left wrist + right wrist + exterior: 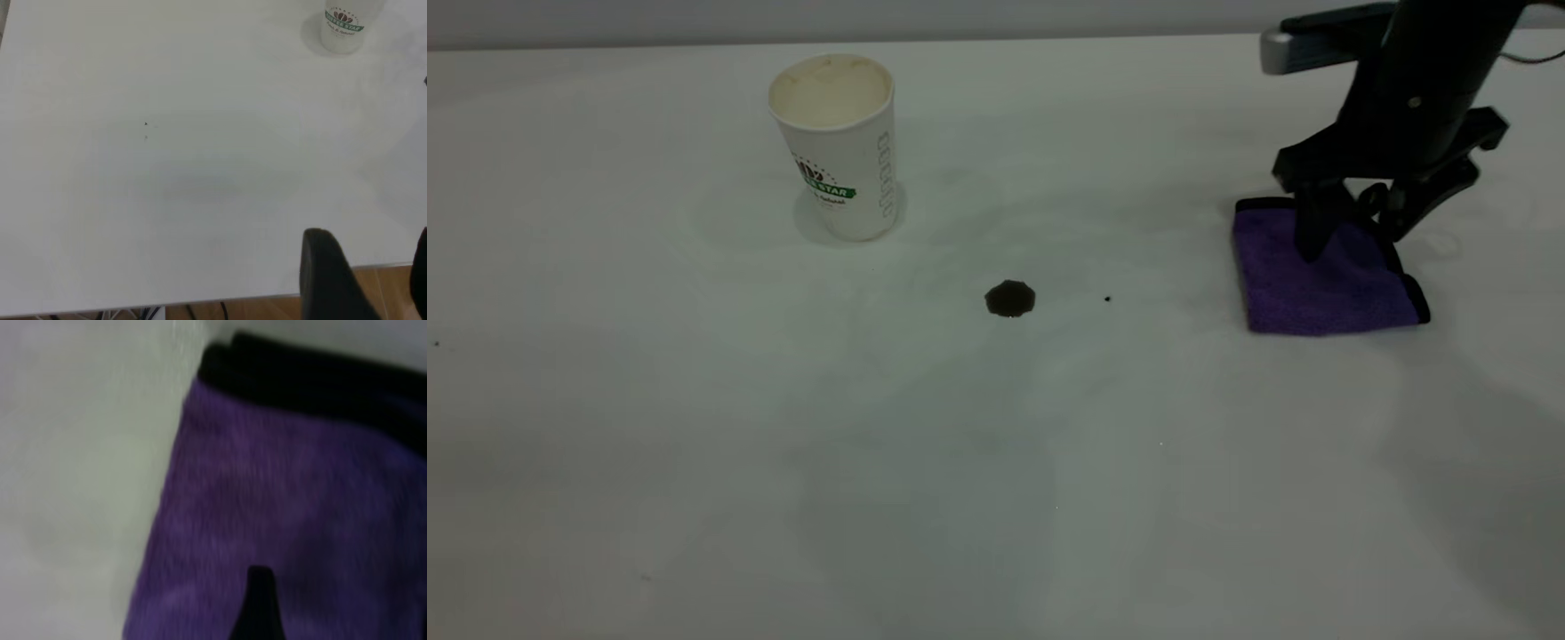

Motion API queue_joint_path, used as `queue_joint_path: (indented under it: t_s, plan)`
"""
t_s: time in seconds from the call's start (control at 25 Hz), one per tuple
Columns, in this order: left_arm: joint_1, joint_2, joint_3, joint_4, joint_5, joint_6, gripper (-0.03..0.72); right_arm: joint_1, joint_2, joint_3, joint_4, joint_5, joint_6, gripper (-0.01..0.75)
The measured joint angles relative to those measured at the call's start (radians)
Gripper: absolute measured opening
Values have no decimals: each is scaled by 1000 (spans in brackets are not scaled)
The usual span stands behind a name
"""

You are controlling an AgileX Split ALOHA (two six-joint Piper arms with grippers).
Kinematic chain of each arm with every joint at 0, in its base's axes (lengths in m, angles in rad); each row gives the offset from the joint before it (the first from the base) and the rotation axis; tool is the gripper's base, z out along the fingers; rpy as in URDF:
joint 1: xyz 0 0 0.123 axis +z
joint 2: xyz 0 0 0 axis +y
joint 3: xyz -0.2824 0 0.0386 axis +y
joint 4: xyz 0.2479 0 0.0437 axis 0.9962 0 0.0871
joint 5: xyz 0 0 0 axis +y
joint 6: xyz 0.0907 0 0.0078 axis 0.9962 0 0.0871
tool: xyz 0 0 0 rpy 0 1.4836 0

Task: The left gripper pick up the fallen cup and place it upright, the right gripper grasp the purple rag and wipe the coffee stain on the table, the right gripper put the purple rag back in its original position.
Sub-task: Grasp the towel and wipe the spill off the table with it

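Note:
The cup (838,142) stands upright on the table (694,462) toward the back, left of centre, cream inside showing; it also shows in the left wrist view (343,25). The coffee stain (1010,299) is a small dark blot mid-table. The purple rag (1325,280) lies flat at the right. My right gripper (1356,238) is down on the rag's far part, fingers spread, open. The right wrist view shows the rag (293,500) close up with one dark finger (259,608) on it. My left gripper (370,280) is open and empty over the table's edge, outside the exterior view.
A tiny black speck (1107,299) lies between the stain and the rag. The table's edge (200,301) with wooden floor beyond shows in the left wrist view. The far edge of the table runs behind the cup.

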Motion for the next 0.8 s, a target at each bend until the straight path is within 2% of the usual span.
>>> queue_joint_path:
  t_s: [0.08, 0.2, 0.36, 0.52, 0.56, 0.68, 0.8]
  plan:
    - [0, 0, 0, 0, 0, 0, 372, 0, 38, -36, 0, 2, 0, 645]
    - [0, 0, 0, 0, 0, 0, 372, 0, 83, -73, 0, 7, 0, 545]
    - [0, 0, 0, 0, 0, 0, 372, 0, 107, -97, -2, 25, 2, 348]
    - [0, 0, 0, 0, 0, 0, 372, 0, 113, -105, 48, 30, -5, 102]
    - [0, 0, 0, 0, 0, 0, 372, 1, 113, -107, 64, 31, -19, 69]
    - [0, 0, 0, 0, 0, 0, 372, 24, 110, -129, 109, 49, -57, 52]
    - [0, 0, 0, 0, 0, 0, 372, 84, 104, -189, 141, 112, -68, 51]
